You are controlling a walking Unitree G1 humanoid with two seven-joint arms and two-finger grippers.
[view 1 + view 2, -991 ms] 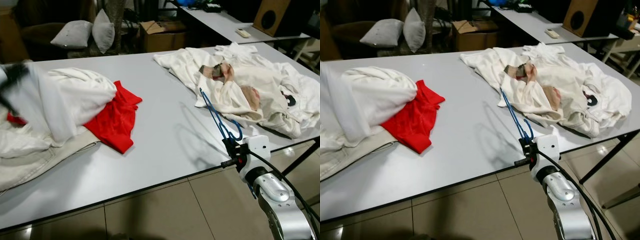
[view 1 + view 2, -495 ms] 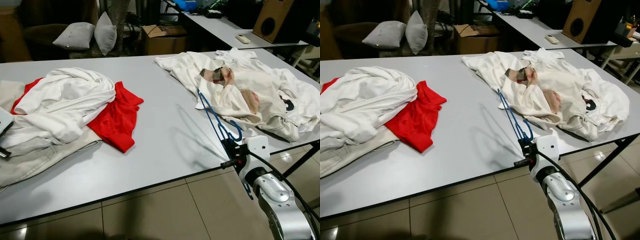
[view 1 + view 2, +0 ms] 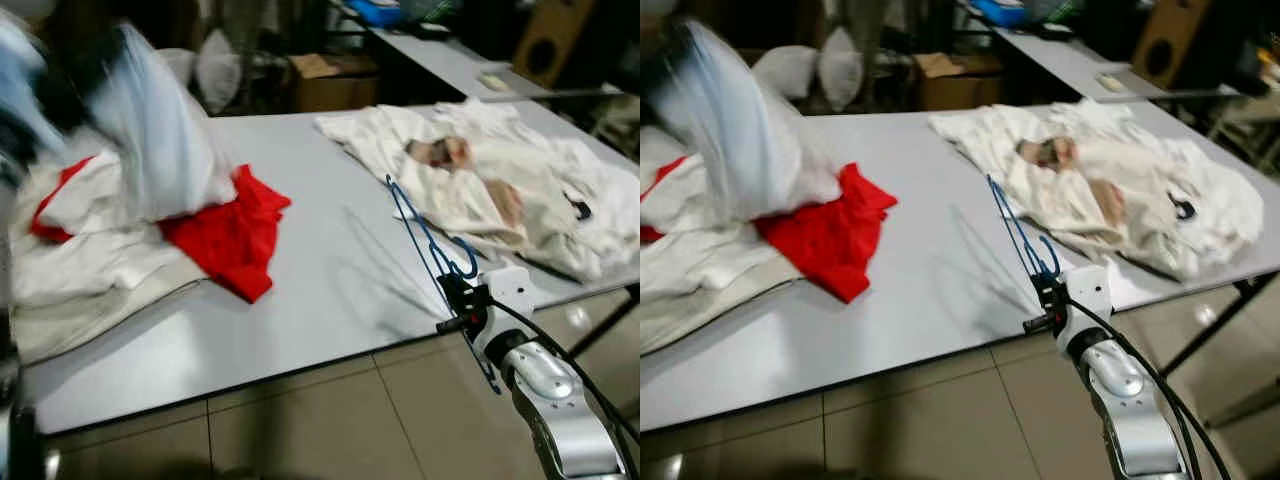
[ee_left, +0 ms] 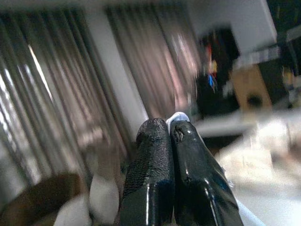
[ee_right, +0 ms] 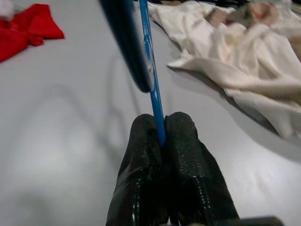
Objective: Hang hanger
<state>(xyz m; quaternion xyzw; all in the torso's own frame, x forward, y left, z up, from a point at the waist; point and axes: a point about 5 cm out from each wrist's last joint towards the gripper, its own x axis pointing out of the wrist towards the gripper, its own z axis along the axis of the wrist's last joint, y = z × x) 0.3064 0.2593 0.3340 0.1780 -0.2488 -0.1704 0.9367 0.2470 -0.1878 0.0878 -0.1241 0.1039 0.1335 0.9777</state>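
Right wrist view: right gripper [image 5: 162, 136] clenched on blue hanger [image 5: 150, 89], lower right above table [image 3: 330, 260] edge. Left gripper [image 4: 170, 134] clenched on white garment [image 3: 150, 130], upper left. Step: dressing hanger; next, bring both together.

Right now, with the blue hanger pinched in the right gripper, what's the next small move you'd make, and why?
Probably bring the blue hanger leftward toward the white garment. The right gripper is shut on the hanger's wire, held above the table near its front edge. The left gripper, its fingers pressed together on a bit of white cloth, appears to be lifting that garment, blurred, above the red cloth.
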